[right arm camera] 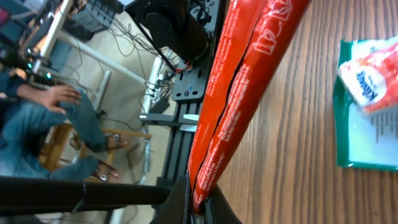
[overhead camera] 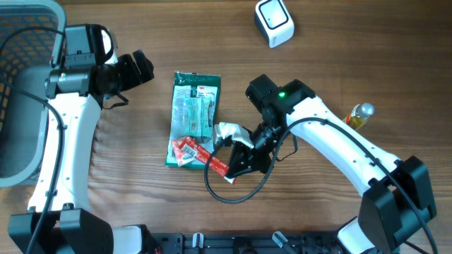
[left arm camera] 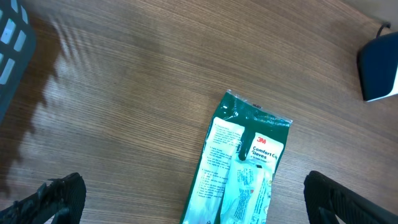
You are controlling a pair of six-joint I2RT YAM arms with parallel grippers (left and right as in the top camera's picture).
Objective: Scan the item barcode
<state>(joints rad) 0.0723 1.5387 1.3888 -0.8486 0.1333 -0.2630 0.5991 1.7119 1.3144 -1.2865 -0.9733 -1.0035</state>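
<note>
Okay, overhead: the right jaws pinch one end of the red stick pack [overhead camera: 215, 164] at the front middle of the table [overhead camera: 318, 63]. The pack's other end is at the corner of the green packet [overhead camera: 192, 113]; can't tell if it rests on it. Left jaws are spread wide and empty, hovering left of that packet. The white scanner [overhead camera: 274, 22] sits at the far edge, well apart from the pack.

Left wrist: green packet [left arm camera: 239, 171] on bare wood, fingertips [left arm camera: 59, 199] apart at the bottom corners.

Right wrist: jaws pressed tight on the very end of the red stick pack [right arm camera: 239, 93]. No barcode is visible.

To do it well, probably lift clear of the green packet, carry to the scanner, and rotate until the code faces its window. The thin end-grip needs to be firm, as the pack may swing.
</note>
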